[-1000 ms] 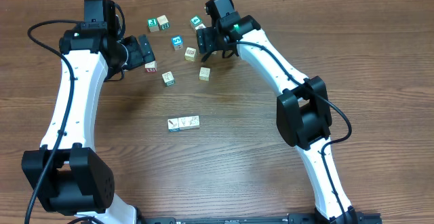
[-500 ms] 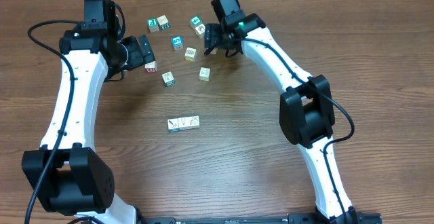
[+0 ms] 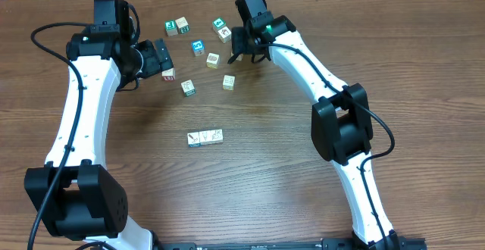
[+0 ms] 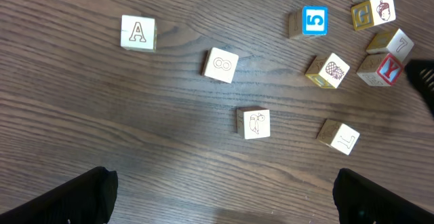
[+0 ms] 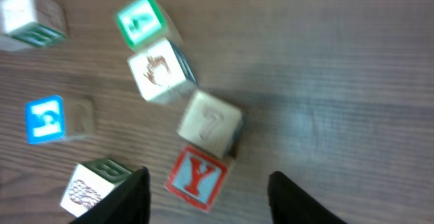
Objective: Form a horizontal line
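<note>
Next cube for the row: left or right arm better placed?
Right. The right hand is above the red Y cube, apparently not touching it. The left hand is wide open above the table, with every cube beyond its fingers.

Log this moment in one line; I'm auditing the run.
left gripper open, empty | right gripper open, above red Y cube, no contact seen | horizontal line: three cubes touching
</note>
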Available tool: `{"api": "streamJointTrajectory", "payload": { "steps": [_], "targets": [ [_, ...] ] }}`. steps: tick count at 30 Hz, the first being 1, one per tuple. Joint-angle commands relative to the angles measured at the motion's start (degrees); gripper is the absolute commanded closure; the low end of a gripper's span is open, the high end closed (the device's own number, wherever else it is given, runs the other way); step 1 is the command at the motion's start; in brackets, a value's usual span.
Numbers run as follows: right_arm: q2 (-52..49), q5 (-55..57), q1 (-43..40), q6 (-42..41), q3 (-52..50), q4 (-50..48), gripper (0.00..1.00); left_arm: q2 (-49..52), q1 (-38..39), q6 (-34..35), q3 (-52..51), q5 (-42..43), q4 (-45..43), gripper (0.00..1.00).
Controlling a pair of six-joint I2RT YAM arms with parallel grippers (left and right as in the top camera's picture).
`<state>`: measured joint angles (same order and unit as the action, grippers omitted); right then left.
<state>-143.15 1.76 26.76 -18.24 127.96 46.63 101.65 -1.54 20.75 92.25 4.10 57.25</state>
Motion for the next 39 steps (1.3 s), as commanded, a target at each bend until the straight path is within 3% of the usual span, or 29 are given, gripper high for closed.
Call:
{"api": "streamJointTrajectory", "payload": {
  "steps": [1, 8, 21, 28, 39],
  "targets": [
    [-2.5, 0.1, 0.2, -1.3, 0.7, 2.2, 0.55, -0.1, 0.1, -0.4, 0.8, 0.2, -0.1, 0.01],
    [-2.7, 0.6, 0.2, -1.6, 0.7, 3.1, 0.69, -0.1, 0.1, -0.4, 0.8, 0.2, -0.1, 0.0],
    [-1.8, 1.9, -1.5, -4.5, 0.9, 6.4, 0.71, -0.1, 0.1, -0.4, 0.8, 0.2, -0.1, 0.0],
    [-0.2, 0.5, -1.5, -4.5, 2.3, 1.9, 0.95, -0.1, 0.1, -0.4, 0.8, 0.2, -0.1, 0.0],
    [-2.0, -0.4, -1.1, -4.5, -0.1, -3.8, 0.96, -0.1, 0.1, -0.4, 0.8, 0.2, -0.1, 0.0]
  ]
}}
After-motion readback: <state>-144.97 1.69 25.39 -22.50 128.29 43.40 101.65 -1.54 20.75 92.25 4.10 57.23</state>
